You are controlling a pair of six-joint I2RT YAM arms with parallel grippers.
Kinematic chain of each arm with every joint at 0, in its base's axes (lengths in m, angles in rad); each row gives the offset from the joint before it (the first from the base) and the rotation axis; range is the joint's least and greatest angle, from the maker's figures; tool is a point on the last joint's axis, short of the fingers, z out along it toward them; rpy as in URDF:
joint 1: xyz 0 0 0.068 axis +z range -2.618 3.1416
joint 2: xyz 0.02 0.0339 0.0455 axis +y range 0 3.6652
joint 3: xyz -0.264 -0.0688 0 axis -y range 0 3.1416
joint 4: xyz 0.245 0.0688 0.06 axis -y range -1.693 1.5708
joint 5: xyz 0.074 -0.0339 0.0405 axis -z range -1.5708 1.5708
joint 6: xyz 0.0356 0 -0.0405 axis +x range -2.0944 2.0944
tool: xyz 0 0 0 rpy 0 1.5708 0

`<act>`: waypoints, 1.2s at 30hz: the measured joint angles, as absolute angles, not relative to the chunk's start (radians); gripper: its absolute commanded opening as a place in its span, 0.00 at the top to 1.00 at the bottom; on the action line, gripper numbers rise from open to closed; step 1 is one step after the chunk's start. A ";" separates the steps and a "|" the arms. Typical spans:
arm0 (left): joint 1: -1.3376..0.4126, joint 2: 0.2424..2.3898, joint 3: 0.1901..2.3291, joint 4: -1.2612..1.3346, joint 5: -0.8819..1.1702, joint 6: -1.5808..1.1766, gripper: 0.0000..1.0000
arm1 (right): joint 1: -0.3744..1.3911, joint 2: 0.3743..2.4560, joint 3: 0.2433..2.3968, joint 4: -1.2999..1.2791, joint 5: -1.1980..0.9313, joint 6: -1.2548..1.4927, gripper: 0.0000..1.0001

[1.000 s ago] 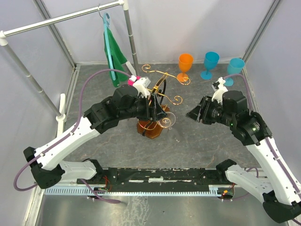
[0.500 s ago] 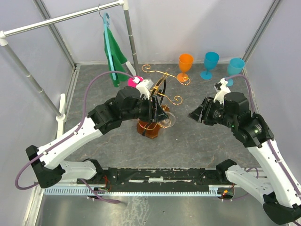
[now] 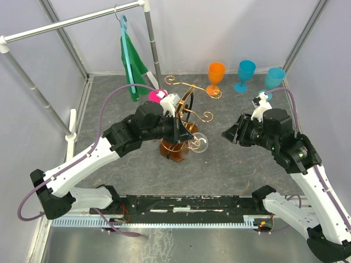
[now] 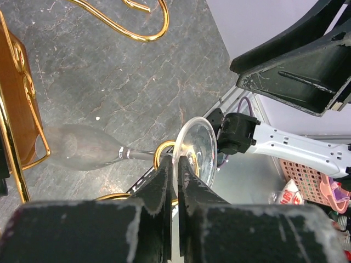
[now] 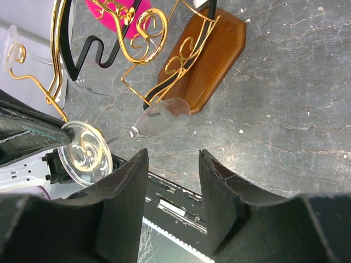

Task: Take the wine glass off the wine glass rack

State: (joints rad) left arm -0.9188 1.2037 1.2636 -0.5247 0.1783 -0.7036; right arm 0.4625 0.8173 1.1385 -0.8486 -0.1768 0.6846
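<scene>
Checking in from the remote station. My left end effector (image 4: 176,164) is clenched on the thin round foot of the clear stemmed wine glass (image 4: 82,148), one finger on each face of the disc. The glass hangs upside down, its bowl just beside the amber-brown base of the gold curly-wire wine glass rack (image 3: 174,150). The stem runs past one of the gold scroll loops. I can't tell whether it actually touches the wire.

From the top camera the foot sits to the right of the rack's base, over the dark grey marbled tabletop (image 3: 230,170). My right end effector (image 5: 171,203) hovers well apart on that side, its jaws parted with nothing between them, pointing at the glass.

At the back there's an orange plastic goblet (image 3: 216,73) and two blue plastic goblets (image 3: 245,70), all upright. A green cloth on a teal hanger (image 3: 131,60) hangs from the grey rail.

For writing, the only print I can find is on a packet in a pink basket (image 4: 307,175) off the tabletop, and it's too blurred to read.
</scene>
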 measured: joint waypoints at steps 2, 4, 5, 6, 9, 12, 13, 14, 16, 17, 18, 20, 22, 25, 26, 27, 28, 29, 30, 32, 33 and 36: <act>-0.918 1.193 1.253 -0.521 0.182 -0.704 0.97 | 0.463 0.818 1.139 -0.848 -0.177 0.683 0.50; -0.919 1.184 1.249 -0.521 0.185 -0.704 0.97 | 0.463 0.818 1.139 -0.848 -0.178 0.683 0.50; -0.919 1.176 1.248 -0.522 0.186 -0.705 0.97 | 0.463 0.818 1.139 -0.847 -0.178 0.683 0.51; -0.920 1.170 1.248 -0.526 0.186 -0.705 0.97 | 0.463 0.818 1.138 -0.847 -0.178 0.683 0.51; -0.922 1.145 1.248 -0.550 0.186 -0.706 0.97 | 0.463 0.819 1.137 -0.846 -0.179 0.684 0.51; -0.922 1.131 1.248 -0.564 0.185 -0.707 0.97 | 0.463 0.820 1.134 -0.840 -0.181 0.685 0.51; -0.922 1.125 1.248 -0.572 0.185 -0.707 0.97 | 0.463 0.820 1.134 -0.838 -0.182 0.685 0.51; -0.922 1.121 1.248 -0.579 0.182 -0.707 0.97 | 0.463 0.820 1.134 -0.835 -0.182 0.685 0.51; -0.922 1.114 1.248 -0.591 0.167 -0.707 0.97 | 0.463 0.820 1.132 -0.830 -0.182 0.686 0.51; -0.922 1.111 1.248 -0.600 0.159 -0.707 0.97 | 0.463 0.820 1.132 -0.830 -0.183 0.686 0.51; -0.922 1.107 1.248 -0.605 0.147 -0.707 0.97 | 0.463 0.820 1.131 -0.829 -0.183 0.686 0.51; -0.922 1.100 1.248 -0.622 0.118 -0.707 0.97 | 0.463 0.820 1.130 -0.827 -0.183 0.687 0.51; -0.922 1.093 1.248 -0.634 0.094 -0.707 0.97 | 0.463 0.819 1.127 -0.824 -0.188 0.687 0.51; -0.922 1.085 1.248 -0.649 0.064 -0.707 0.97 | 0.463 0.820 1.118 -0.823 -0.205 0.691 0.51; -0.922 1.084 1.248 -0.651 0.055 -0.707 0.97 | 0.463 0.820 1.116 -0.823 -0.209 0.691 0.51; -0.922 1.083 1.248 -0.650 0.049 -0.707 0.97 | 0.463 0.820 1.113 -0.823 -0.212 0.692 0.51; -0.922 1.082 1.248 -0.650 0.041 -0.707 0.97 | 0.463 0.820 1.111 -0.823 -0.216 0.693 0.51; -0.922 1.081 1.248 -0.650 0.030 -0.707 0.97 | 0.463 0.820 1.110 -0.823 -0.220 0.694 0.51; -0.922 1.078 1.248 -0.650 0.020 -0.707 0.97 | 0.463 0.820 1.108 -0.823 -0.223 0.694 0.51; -0.921 1.069 1.245 -0.645 -0.007 -0.708 0.97 | 0.463 0.820 1.108 -0.823 -0.227 0.694 0.51; -0.920 1.062 1.239 -0.637 -0.023 -0.708 0.97 | 0.463 0.820 1.108 -0.823 -0.228 0.694 0.51; -0.913 1.039 1.218 -0.617 -0.055 -0.708 0.97 | 0.463 0.819 1.106 -0.823 -0.231 0.694 0.51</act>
State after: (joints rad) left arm -0.9127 1.0393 1.2182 -0.6170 -0.0551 -0.7082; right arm 0.4625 0.8188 1.1057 -0.8230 -0.2306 0.6941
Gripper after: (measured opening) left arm 0.053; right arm 0.493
